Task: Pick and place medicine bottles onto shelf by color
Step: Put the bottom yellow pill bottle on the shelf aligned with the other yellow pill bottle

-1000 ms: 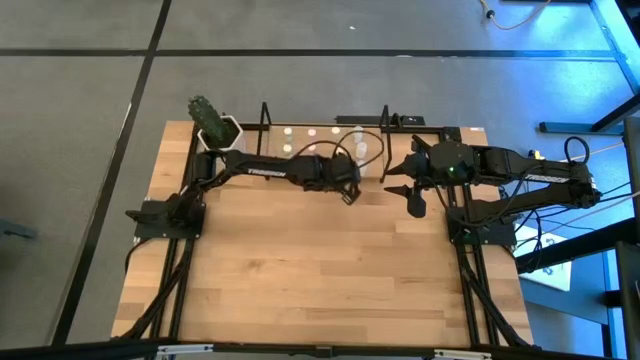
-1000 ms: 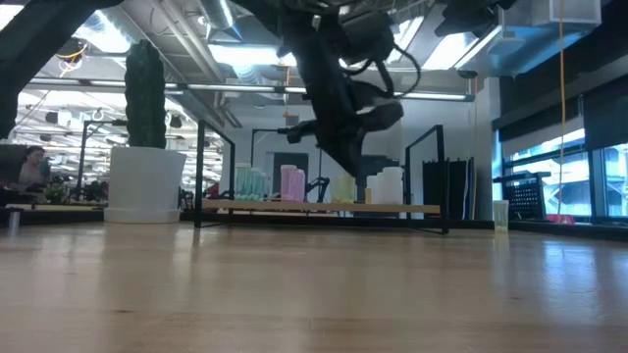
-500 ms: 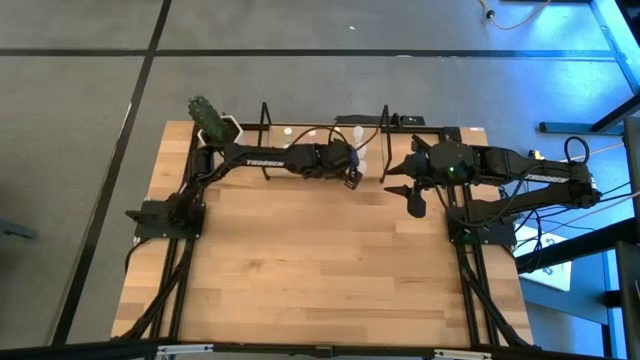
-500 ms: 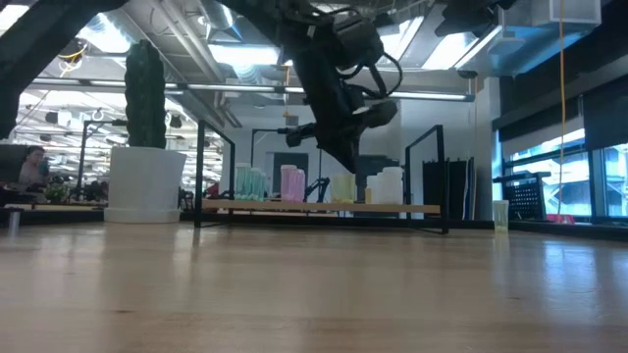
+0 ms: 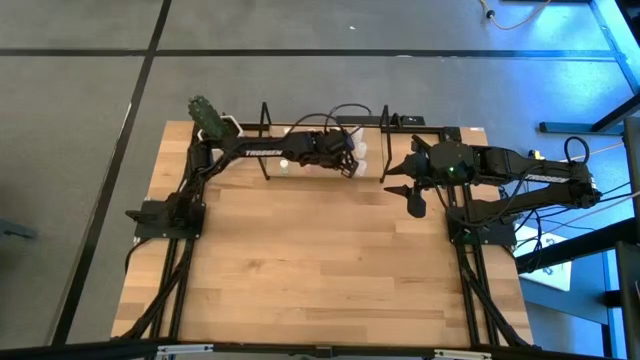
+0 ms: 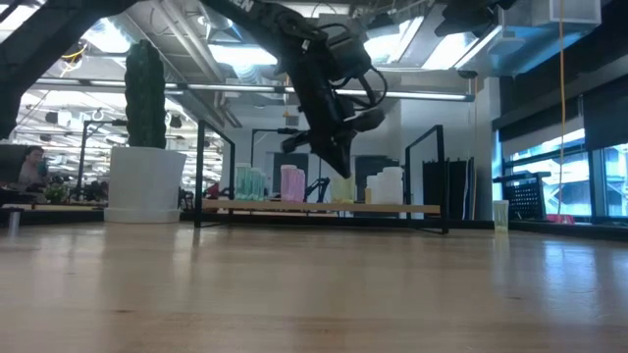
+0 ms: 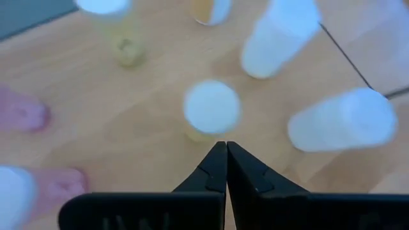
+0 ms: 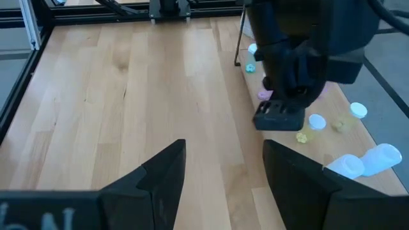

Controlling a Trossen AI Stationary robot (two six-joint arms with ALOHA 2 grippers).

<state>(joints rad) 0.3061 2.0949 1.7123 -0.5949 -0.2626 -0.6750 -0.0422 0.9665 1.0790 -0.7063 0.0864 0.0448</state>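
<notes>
Over shelf (image 5: 272,128), left gripper (image 5: 352,166) hangs closed, pointing down.

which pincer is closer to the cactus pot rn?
Left. The left pincer, shut and empty, hangs over the shelf among the bottles, a good way along the back edge from the cactus pot. The right pincer, open, waits farther off, beyond the shelf's other end.

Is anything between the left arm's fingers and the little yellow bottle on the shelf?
Nothing visible. In the left wrist view the left gripper, fingers shut and empty, hangs just above the yellow bottle, with only open air between them. Other bottles stand beside it.
</notes>
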